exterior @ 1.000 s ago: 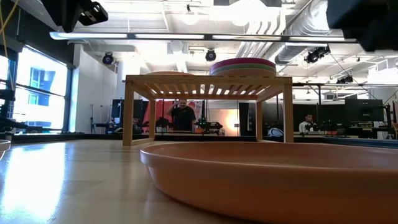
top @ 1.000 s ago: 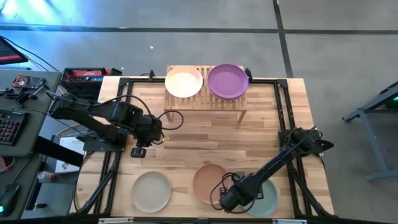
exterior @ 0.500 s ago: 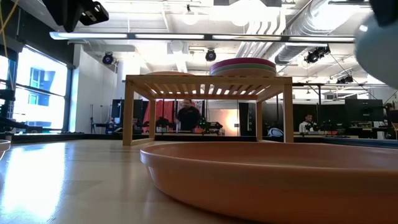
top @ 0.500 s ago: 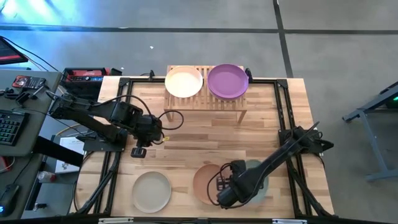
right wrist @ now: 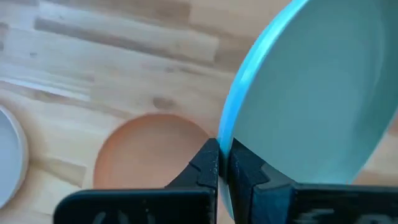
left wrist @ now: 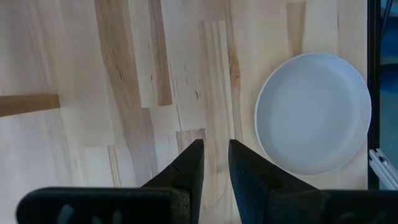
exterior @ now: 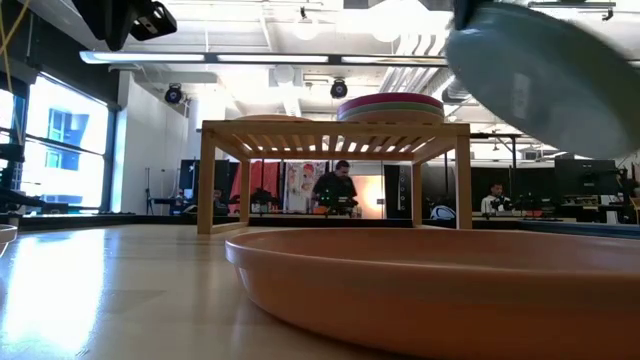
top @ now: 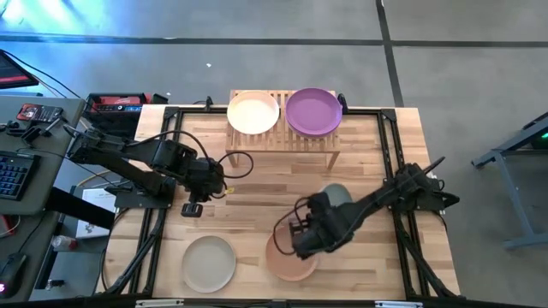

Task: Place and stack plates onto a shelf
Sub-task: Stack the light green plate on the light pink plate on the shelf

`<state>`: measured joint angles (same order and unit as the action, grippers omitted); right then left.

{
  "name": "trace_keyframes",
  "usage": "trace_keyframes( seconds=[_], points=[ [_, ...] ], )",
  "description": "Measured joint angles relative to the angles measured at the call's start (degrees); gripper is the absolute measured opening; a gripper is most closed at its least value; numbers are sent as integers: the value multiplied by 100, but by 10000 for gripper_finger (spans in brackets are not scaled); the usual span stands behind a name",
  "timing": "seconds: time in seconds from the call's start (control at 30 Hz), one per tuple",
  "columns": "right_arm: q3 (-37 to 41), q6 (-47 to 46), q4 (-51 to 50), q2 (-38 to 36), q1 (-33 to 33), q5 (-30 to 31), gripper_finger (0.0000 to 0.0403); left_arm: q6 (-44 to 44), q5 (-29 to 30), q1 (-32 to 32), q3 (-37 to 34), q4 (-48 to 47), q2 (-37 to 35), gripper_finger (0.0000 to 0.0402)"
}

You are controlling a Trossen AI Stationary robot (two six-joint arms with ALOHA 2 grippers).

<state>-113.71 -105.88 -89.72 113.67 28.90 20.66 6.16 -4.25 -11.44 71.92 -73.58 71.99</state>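
Your right tool [right wrist: 222, 163] is clamped on the grey-teal plate's [top: 336, 196] rim, holding it tilted above the terracotta plate [top: 289, 257]. Left tool [left wrist: 214, 163] hovers over the bench [top: 257, 192], fingers slightly apart, empty.

We see a matt, smooth grey-teal plate [right wrist: 311, 93], a matt terracotta plate [exterior: 440, 285] at six o'clock on the pale wood-plank table [top: 257, 184], whose finish reflects light softly, and a slatted light-wood shelf [exterior: 335, 135].
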Motion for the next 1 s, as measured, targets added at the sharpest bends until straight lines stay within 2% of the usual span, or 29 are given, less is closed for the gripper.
trace_keyframes(
  seconds=[0.13,0.33,0.5,0.7,1.0],
  points=[
    [0,520,49,-213,-245,172,0,70,50,0,0,-63,0,65],
    [2,1301,180,-556,-463,474,0,132,741,71,0,-458,0,67],
    [4,2253,396,-907,-642,824,0,127,796,320,0,-529,0,81],
    [7,4345,1153,-1339,-898,1083,0,425,835,755,0,-387,0,109],
    [7,7482,1944,-1797,-1592,1039,0,1197,774,1751,0,-278,0,108]
  ],
)
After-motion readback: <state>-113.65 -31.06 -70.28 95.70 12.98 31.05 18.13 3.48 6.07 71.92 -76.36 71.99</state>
